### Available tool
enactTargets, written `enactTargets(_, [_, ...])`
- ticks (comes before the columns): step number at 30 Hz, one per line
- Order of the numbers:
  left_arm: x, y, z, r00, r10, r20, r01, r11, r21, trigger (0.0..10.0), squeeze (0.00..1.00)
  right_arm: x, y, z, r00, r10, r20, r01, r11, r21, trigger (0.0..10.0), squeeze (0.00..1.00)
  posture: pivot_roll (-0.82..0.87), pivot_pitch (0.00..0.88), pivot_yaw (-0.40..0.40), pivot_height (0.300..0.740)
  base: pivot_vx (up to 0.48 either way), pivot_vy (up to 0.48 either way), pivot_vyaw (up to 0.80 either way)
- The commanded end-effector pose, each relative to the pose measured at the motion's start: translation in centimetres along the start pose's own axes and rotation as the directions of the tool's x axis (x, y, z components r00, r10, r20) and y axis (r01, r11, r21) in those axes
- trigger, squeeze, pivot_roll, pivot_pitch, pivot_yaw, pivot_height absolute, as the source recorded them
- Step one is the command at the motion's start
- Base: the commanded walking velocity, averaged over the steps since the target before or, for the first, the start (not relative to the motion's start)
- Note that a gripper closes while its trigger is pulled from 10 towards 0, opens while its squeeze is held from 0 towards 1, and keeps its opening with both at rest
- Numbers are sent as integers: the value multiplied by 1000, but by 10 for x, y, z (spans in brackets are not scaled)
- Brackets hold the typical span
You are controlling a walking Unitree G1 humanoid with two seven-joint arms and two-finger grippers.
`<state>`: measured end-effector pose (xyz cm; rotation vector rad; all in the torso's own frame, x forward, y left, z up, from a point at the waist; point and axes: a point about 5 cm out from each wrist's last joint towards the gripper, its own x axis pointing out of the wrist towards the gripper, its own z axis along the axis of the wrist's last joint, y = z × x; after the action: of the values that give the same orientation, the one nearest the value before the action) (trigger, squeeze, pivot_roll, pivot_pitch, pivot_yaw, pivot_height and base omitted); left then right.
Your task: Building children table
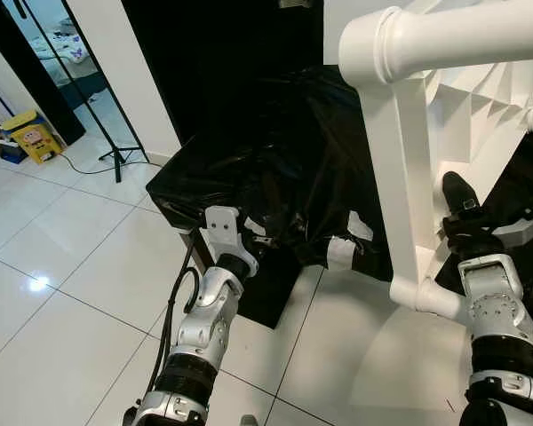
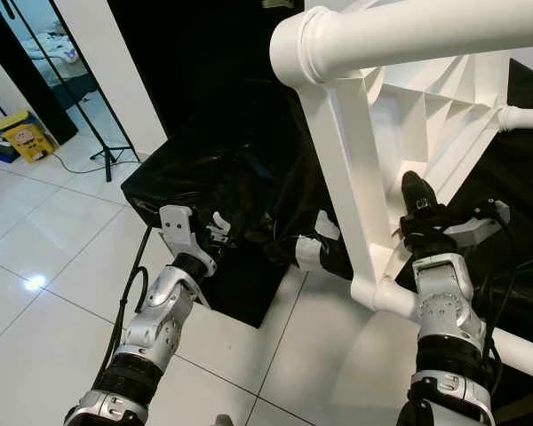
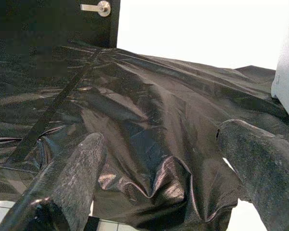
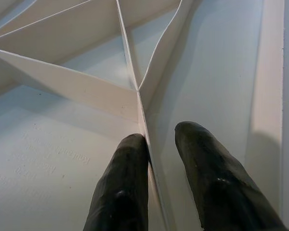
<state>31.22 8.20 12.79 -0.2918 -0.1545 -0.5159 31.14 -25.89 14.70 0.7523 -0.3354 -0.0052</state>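
White table upturned at 2 o'clock, ribbed underside facing the robot, legs jutting out, right gripper astride a thin rib of the underside, left gripper fingers apart over crumpled black sheet at 11 o'clock, white tile floor.

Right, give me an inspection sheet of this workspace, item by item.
Surface: white tiled floor.
Job's things: white plastic table, tipped up, ribbed underside facing the robot, legs attached.
Clutter: black plastic sheet draped over a box; yellow toy box.
Grippers: left gripper open over the sheet; right gripper astride a rib of the table.
Cables: black cord by a stand.
Surroundings: black door with handle.
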Motion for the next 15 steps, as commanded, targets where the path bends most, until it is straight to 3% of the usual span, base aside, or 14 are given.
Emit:
enactTargets(1, [-2, 2, -2, 1000, -29, -10, 29, 999, 17, 10000, 0, -14, -16, -15, 994, -94, -64, 95, 995, 13, 10000, 0, 91, 0, 123, 740, 0, 0, 0])
enactTargets(15, [-7, 2, -4, 999, -30, -16, 30, 999, 20, 10000, 0, -16, -18, -14, 993, -101, -57, 102, 995, 16, 10000, 0, 97, 0, 120, 740, 0, 0, 0])
